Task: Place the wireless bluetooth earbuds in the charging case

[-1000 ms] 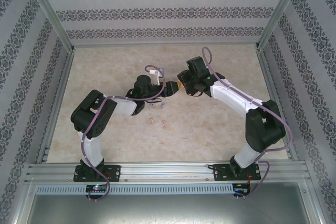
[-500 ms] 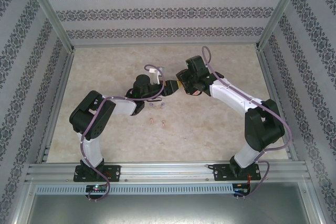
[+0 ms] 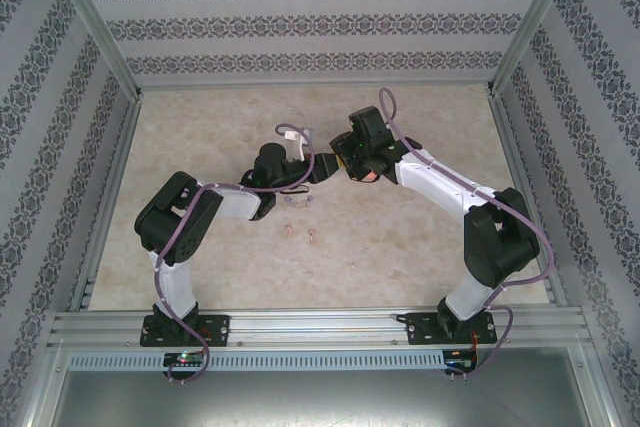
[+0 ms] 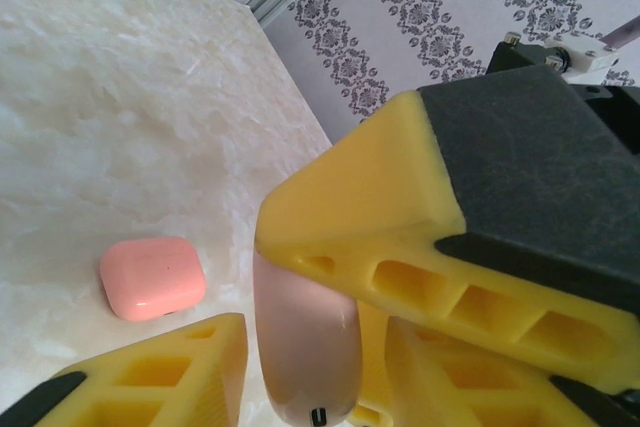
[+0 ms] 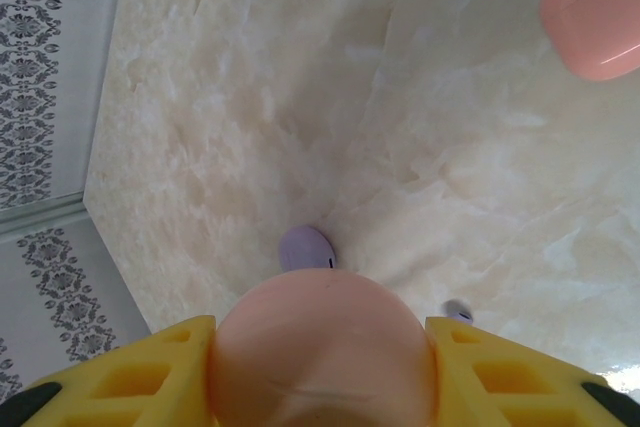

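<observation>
Marbled bench (image 3: 420, 237): your right gripper (image 5: 320, 332) is clamped on the pale pink charging case (image 5: 320, 357). The left gripper (image 4: 315, 332) flanks it too, can't tell if it's gripping. In the left wrist view, the coral case (image 4: 152, 277) sits at its 9 o'clock.

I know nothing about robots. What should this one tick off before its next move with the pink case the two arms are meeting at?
1. Pale pink case clamped between the right fingers: ok.
2. Left fingers gripping that case too: cannot tell; it sits between them.
3. Case lid open for loading: not ok, it looks shut.
4. Loose earbuds lying on the table near the arms: ok.
5. Coral case lying apart from the held one: ok.
</observation>
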Available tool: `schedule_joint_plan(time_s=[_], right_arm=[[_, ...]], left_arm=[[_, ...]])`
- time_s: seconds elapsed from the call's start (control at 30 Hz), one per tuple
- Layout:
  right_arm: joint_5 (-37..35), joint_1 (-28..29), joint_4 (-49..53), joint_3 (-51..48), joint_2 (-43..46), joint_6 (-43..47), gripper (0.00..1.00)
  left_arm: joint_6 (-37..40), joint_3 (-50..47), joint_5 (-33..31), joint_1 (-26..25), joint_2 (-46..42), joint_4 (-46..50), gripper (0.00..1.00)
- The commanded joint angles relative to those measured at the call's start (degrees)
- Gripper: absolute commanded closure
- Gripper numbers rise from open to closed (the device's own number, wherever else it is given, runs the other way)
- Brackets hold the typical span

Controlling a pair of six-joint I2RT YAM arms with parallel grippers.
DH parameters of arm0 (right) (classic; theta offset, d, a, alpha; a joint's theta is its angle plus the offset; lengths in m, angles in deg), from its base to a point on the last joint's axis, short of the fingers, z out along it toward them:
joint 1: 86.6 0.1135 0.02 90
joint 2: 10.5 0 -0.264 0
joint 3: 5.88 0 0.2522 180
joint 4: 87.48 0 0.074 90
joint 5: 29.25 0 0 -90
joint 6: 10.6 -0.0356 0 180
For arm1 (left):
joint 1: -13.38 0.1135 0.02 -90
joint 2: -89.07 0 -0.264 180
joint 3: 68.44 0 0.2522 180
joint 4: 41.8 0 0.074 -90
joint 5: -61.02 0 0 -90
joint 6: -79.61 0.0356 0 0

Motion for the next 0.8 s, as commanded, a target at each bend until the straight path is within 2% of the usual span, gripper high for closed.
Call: schedule_joint_plan(time_s=[0.0,0.43,0.5,0.57,0.67,0.77], right_arm=[[0.9,0.63,-0.33,0.99,-0.67,-0.7,0.59],[1.39,0.96,-1.25,0.28,-0.29,-1.43,0.59],[1.36,0.8,-1.56,0.24,0.09,-1.45,0.52],[1.2,0.23,-2.13,0.32,0.7,-1.17,0.4],[1.29,-1.33,-2.84,1.05,2.21,0.51,0.25],[0.77,-2.97,-2.05,1.25,5.15,4.06,0.21]], left_arm=[[-0.67,1.45,-0.97,-0.52,1.07,-4.42,0.63],[-1.78,1.52,-1.35,-0.52,1.93,-6.19,0.92],[-1.97,1.54,-1.07,-0.53,1.92,-6.22,0.97],[-2.09,1.54,-0.97,-0.57,1.72,-6.06,1.0],[-2.29,1.19,-0.66,-0.52,1.29,-5.6,1.0],[-2.04,0.64,0.26,-0.26,-0.14,-4.28,1.0]])
